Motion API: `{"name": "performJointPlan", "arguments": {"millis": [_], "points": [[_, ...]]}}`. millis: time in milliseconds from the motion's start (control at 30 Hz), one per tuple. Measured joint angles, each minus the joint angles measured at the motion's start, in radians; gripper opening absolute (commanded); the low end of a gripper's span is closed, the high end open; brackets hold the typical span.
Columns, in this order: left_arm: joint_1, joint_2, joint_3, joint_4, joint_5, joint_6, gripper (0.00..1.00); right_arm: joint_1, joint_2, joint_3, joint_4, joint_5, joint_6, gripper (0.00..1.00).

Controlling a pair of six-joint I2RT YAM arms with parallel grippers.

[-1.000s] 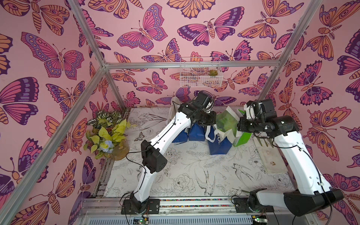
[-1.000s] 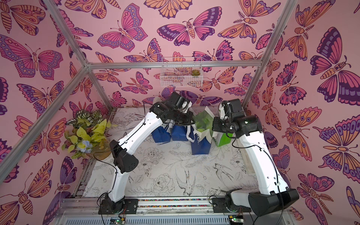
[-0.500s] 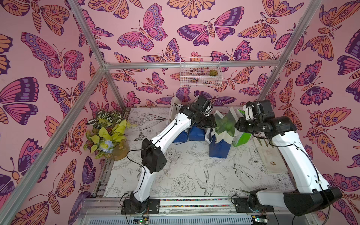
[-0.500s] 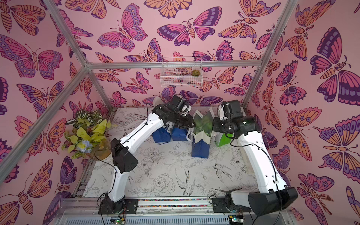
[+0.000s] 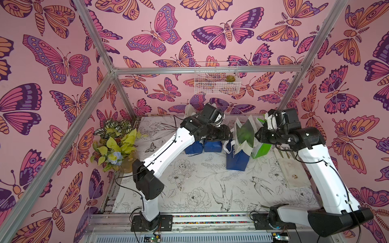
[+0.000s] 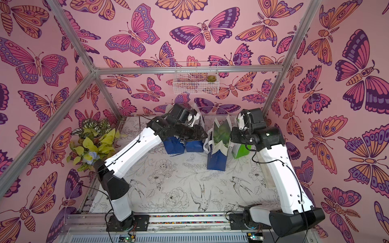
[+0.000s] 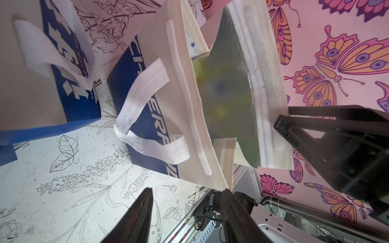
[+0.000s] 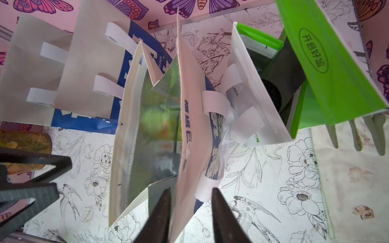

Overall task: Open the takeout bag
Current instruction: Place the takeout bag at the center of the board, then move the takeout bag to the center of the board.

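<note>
Top views: both show a table [image 5: 200, 189] covered with a cloth drawn with birds and flowers. Around it are pink butterfly walls [image 5: 63, 63] and a metal frame [image 5: 206, 70].
Bag: the bag [image 5: 236, 160] stands upright toward the back of the table, a little right of the middle, between the two arms. It is blue below and white above. Its mouth gapes and the silvery lining shows.
Left fingers: the left fingers [image 7: 145, 210] are spread wide and hold nothing. In the left wrist view a corner of the bag's rim [image 7: 189, 105] sits right by one tip; I can't tell if it touches.
Right fingers: the right fingers [image 8: 162, 210] are parted and straddle one wall of the bag [image 8: 193, 126], one on the lining side and one on the handle side. The wall lies against the lining-side finger, with a gap to the other, so nothing is pinched.
Neighbours: two blue bags [image 5: 193, 147] stand side by side behind the left arm. A green bag [image 5: 261, 149] stands just beside the bag under the right arm, its mouth also open. A towel [image 5: 292, 168] lies along the table's right edge, and a plant [image 5: 114, 145] sits at the left edge.
Back wall: a wire basket [image 5: 215, 84] hangs there with a small succulent in it.
In the way: the white handle loops [image 8: 212, 105] droop into the narrow gap between the bag and the green bag [image 8: 328, 73].
</note>
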Motion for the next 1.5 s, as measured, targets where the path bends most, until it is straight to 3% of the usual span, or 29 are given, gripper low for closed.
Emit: {"name": "performJointPlan", "arguments": {"millis": [133, 400, 567, 700, 867, 933, 1067, 1333, 1500], "points": [[0.001, -0.148, -0.158, 0.032, -0.025, -0.017, 0.56, 0.000, 0.023, 0.022, -0.006, 0.012, -0.011, 0.01], [0.042, -0.522, -0.556, 0.043, -0.105, -0.045, 0.58, 0.000, 0.110, 0.108, -0.019, 0.054, -0.031, 0.00], [0.093, -0.671, -0.663, 0.016, -0.152, -0.058, 0.60, -0.003, 0.142, 0.128, -0.024, 0.089, -0.035, 0.00], [0.125, -0.715, -0.692, -0.006, -0.178, -0.062, 0.63, -0.006, 0.144, 0.128, -0.025, 0.089, -0.032, 0.23], [0.179, -0.677, -0.658, -0.044, -0.205, -0.042, 0.69, -0.002, 0.114, 0.121, -0.029, 0.078, -0.023, 0.40], [0.208, -0.633, -0.598, -0.067, -0.212, -0.016, 0.69, 0.004, 0.072, 0.119, -0.032, 0.079, -0.013, 0.52], [0.273, -0.515, -0.446, -0.079, -0.216, 0.043, 0.69, 0.054, -0.039, 0.119, -0.037, 0.084, 0.004, 0.52], [0.377, -0.241, -0.247, -0.083, -0.222, 0.128, 0.65, 0.471, -0.113, 0.109, -0.002, 0.168, 0.045, 0.51], [0.393, -0.115, -0.153, -0.084, -0.240, 0.156, 0.56, 0.566, -0.101, 0.007, 0.059, 0.212, 0.094, 0.51]]}}
